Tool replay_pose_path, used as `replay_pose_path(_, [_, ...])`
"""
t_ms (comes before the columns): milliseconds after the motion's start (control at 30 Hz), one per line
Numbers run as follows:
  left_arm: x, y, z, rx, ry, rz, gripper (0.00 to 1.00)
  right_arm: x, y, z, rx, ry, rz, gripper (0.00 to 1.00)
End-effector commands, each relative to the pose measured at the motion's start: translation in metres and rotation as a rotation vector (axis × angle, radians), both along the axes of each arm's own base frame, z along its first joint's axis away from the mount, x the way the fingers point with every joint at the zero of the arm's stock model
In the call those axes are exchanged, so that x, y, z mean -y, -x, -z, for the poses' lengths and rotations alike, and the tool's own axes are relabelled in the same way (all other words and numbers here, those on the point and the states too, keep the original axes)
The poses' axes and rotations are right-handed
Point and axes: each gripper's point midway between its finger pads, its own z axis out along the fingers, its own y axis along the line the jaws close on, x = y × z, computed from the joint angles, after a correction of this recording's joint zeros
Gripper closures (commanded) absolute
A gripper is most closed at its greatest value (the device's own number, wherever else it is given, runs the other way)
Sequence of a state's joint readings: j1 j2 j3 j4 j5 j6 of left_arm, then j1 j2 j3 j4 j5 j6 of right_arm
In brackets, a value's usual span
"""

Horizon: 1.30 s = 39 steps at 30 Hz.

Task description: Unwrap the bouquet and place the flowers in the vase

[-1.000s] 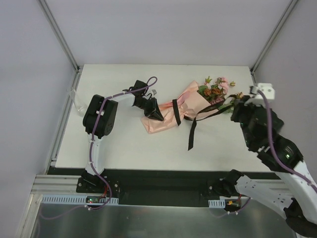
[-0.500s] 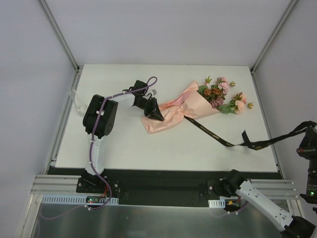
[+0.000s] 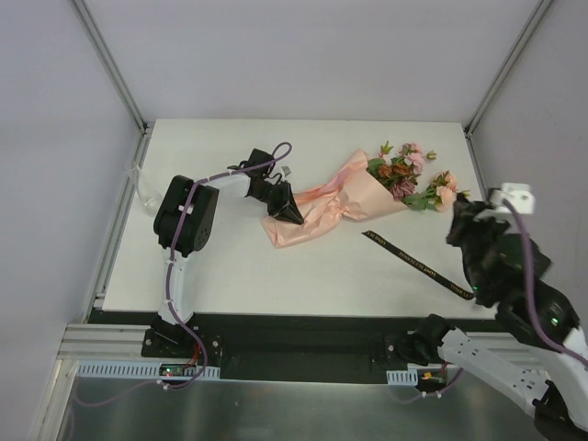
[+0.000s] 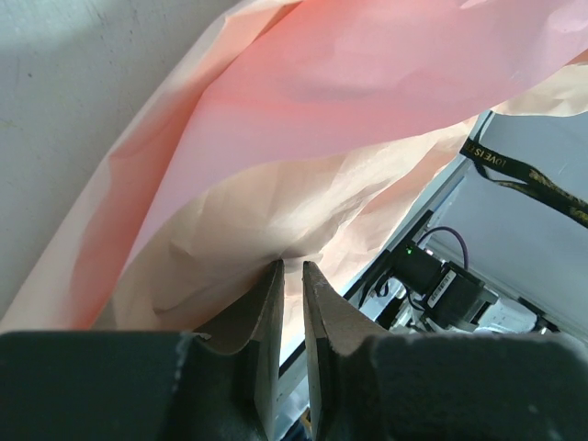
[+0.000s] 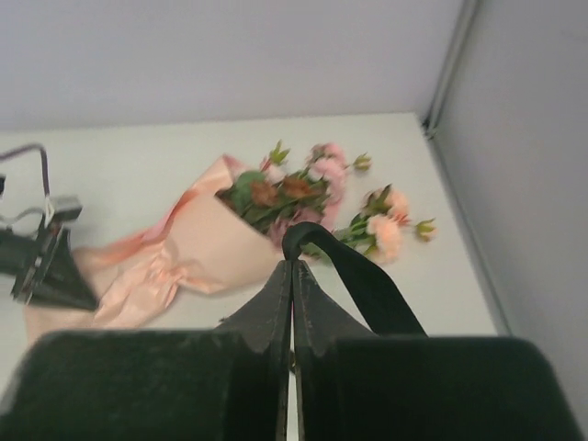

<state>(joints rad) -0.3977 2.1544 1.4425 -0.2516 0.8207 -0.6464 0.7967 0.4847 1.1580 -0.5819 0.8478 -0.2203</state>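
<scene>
Read the top view as a clock face, with the arm bases at 6. The bouquet (image 3: 344, 202) lies flat near the middle of the tabletop (image 3: 230, 266). Its long axis runs from about 8 o'clock to about 2 o'clock. The stem end, inside the paper wrap (image 3: 308, 220), points toward 8, and the flowers (image 3: 404, 175) fan out of the open mouth toward 2.

Your left tool (image 3: 288, 211) is at the 8 o'clock end. In its wrist view the jaws are clenched, with only a thin slit between them, and a fold of the pink paper is pinched there.

Your right tool (image 5: 292, 262) is pressed shut on the black ribbon (image 3: 413, 262), which loops over the fingertips in the right wrist view. From the tool, the ribbon trails across the tabletop toward 10 o'clock. Its free end lies just short of the wrap and no longer circles it, so I judge the tie to be undone.

The next move turns on that axis:
- **Blooms:** they lie at roughly 11 o'clock from the right tool, and this arm is clearly the nearer one to them.
- **Anchor:** the left arm is at the opposite end and holds the paper.
- **Likely pull:** once the ribbon is let go, drawing the stems out toward 2 o'clock along the axis looks cleaner than a sideways tug, which could drag the wrap along.

A faint glassy shape at the 9 o'clock edge, beyond the left arm, is probably the vase (image 3: 144, 191), though it is hard to make out. If so, it stands well apart from the blooms, on the left arm's side.
</scene>
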Motion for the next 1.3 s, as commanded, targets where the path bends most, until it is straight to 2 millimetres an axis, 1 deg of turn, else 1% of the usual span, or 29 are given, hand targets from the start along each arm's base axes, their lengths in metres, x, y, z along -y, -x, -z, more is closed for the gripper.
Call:
replay_pose_path(0, [-0.001, 0.001, -0.015, 0.038, 0.010, 0.007, 0.87, -0.067, -0.032, 0.042, -0.103, -0.081, -0.131, 0.99])
replay_pose_path(67, [-0.001, 0.000, -0.018, 0.043, 0.015, 0.006, 0.86, -0.065, -0.037, 0.060, -0.132, -0.120, -0.070, 0.99])
replay_pose_path(100, [-0.001, 0.000, -0.021, 0.047, 0.017, 0.006, 0.87, -0.064, -0.037, 0.069, -0.136, -0.209, -0.034, 0.99])
replay_pose_path(133, [0.000, 0.000, -0.021, 0.050, 0.018, 0.007, 0.87, -0.062, -0.038, 0.096, -0.168, -0.215, 0.001, 0.99])
replay_pose_path(200, [0.000, 0.000, -0.024, 0.053, 0.020, 0.006, 0.86, -0.050, -0.036, 0.120, -0.168, -0.301, 0.072, 0.99])
replay_pose_path(233, [0.001, 0.000, -0.025, 0.052, 0.022, 0.008, 0.86, -0.044, -0.035, 0.149, -0.209, -0.277, 0.110, 0.99])
replay_pose_path(300, [0.001, 0.000, -0.026, 0.053, 0.026, 0.008, 0.86, -0.029, -0.036, 0.173, -0.230, -0.299, 0.187, 0.99])
replay_pose_path(333, [0.001, 0.001, -0.027, 0.052, 0.031, 0.011, 0.86, -0.027, -0.037, 0.197, -0.271, -0.301, 0.212, 0.99])
replay_pose_path(400, [0.002, 0.001, -0.031, 0.060, 0.035, 0.013, 0.86, -0.029, -0.044, 0.228, -0.363, -0.331, 0.210, 0.99])
replay_pose_path(433, [0.002, 0.000, -0.032, 0.066, 0.036, 0.013, 0.86, -0.032, -0.049, 0.238, -0.386, -0.372, 0.209, 0.99])
replay_pose_path(467, [0.001, 0.001, -0.033, 0.072, 0.038, 0.017, 0.86, -0.031, -0.050, 0.269, -0.487, -0.394, 0.220, 0.99])
replay_pose_path(533, [0.001, 0.001, -0.037, 0.084, 0.041, 0.020, 0.85, -0.031, -0.054, 0.287, -0.548, -0.442, 0.230, 0.99])
replay_pose_path(567, [0.001, 0.000, -0.042, 0.105, 0.046, 0.026, 0.84, -0.027, -0.052, 0.303, -0.609, -0.473, 0.262, 0.99])
replay_pose_path(600, [0.002, 0.000, -0.046, 0.115, 0.054, 0.033, 0.82, -0.023, -0.052, 0.308, -0.627, -0.487, 0.281, 0.99])
replay_pose_path(633, [0.002, 0.001, -0.051, 0.130, 0.062, 0.041, 0.76, -0.021, -0.051, 0.312, -0.652, -0.502, 0.288, 0.99])
replay_pose_path(700, [0.005, 0.001, -0.073, 0.195, 0.099, 0.071, 0.69, -0.007, -0.047, 0.317, -0.665, -0.516, 0.350, 0.99])
replay_pose_path(733, [0.004, 0.001, -0.080, 0.220, 0.104, 0.076, 0.61, 0.000, -0.045, 0.316, -0.660, -0.508, 0.376, 0.99])
replay_pose_path(767, [0.004, 0.001, -0.098, 0.281, 0.120, 0.090, 0.57, 0.009, -0.044, 0.313, -0.636, -0.508, 0.408, 0.99])
replay_pose_path(833, [0.001, 0.002, -0.112, 0.341, 0.125, 0.100, 0.49, 0.023, -0.037, 0.311, -0.616, -0.491, 0.471, 0.97])
replay_pose_path(867, [0.000, 0.003, -0.125, 0.397, 0.128, 0.108, 0.46, 0.029, -0.035, 0.306, -0.587, -0.498, 0.493, 0.96])
replay_pose_path(967, [-0.008, 0.000, -0.135, 0.476, 0.091, 0.101, 0.39, 0.032, -0.035, 0.299, -0.567, -0.495, 0.476, 0.66])
replay_pose_path(1000, [-0.011, -0.001, -0.132, 0.478, 0.065, 0.093, 0.39, 0.031, -0.040, 0.287, -0.554, -0.456, 0.431, 0.51])
replay_pose_path(1033, [-0.013, -0.003, -0.133, 0.485, 0.058, 0.089, 0.40, 0.019, -0.045, 0.280, -0.555, -0.443, 0.343, 0.43])
replay_pose_path(1100, [-0.016, -0.005, -0.135, 0.500, 0.044, 0.082, 0.41, 0.004, -0.057, 0.263, -0.519, -0.379, 0.204, 0.34])
replay_pose_path(1133, [-0.017, -0.006, -0.135, 0.504, 0.039, 0.080, 0.41, -0.015, -0.064, 0.251, -0.516, -0.369, 0.102, 0.32])
replay_pose_path(1167, [-0.018, -0.006, -0.137, 0.515, 0.036, 0.078, 0.41, -0.026, -0.068, 0.243, -0.511, -0.353, 0.043, 0.27])
replay_pose_path(1200, [-0.019, -0.006, -0.138, 0.522, 0.030, 0.075, 0.41, -0.038, -0.074, 0.234, -0.496, -0.338, -0.018, 0.26])
replay_pose_path(1233, [-0.020, -0.008, -0.138, 0.531, 0.019, 0.068, 0.41, -0.062, -0.081, 0.228, -0.525, -0.328, -0.118, 0.25])
replay_pose_path(1267, [-0.022, -0.007, -0.139, 0.540, 0.012, 0.066, 0.40, -0.075, -0.084, 0.225, -0.536, -0.325, -0.166, 0.25])
